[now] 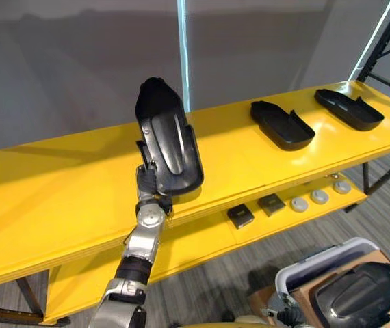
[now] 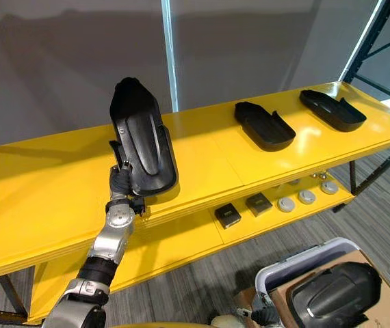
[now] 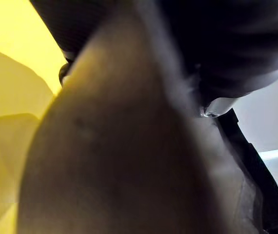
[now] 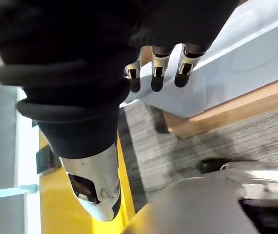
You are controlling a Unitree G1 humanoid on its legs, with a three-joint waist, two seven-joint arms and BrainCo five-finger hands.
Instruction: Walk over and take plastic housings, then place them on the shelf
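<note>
My left hand [image 1: 146, 181] is shut on the lower edge of a black plastic housing [image 1: 167, 137], its fingers largely hidden behind the part. The housing stands nearly upright, its lower end just over the front of the yellow top shelf [image 1: 58, 191]. Two more black housings [image 1: 282, 125] [image 1: 349, 108] lie flat on the same shelf, further right. Another black housing [image 1: 359, 294] rests on a cardboard box [image 1: 303, 295] at the lower right. My right hand [image 4: 154, 73] hangs low beside a white bin [image 4: 236, 58], fingers relaxed and holding nothing.
The lower yellow shelf [image 1: 202, 239] carries two small black square parts [image 1: 240, 216] [image 1: 271, 203] and several grey round discs [image 1: 319, 197]. A dark rack upright [image 1: 386, 41] bounds the shelf on the right. The white bin [image 1: 311, 266] stands on a cardboard box.
</note>
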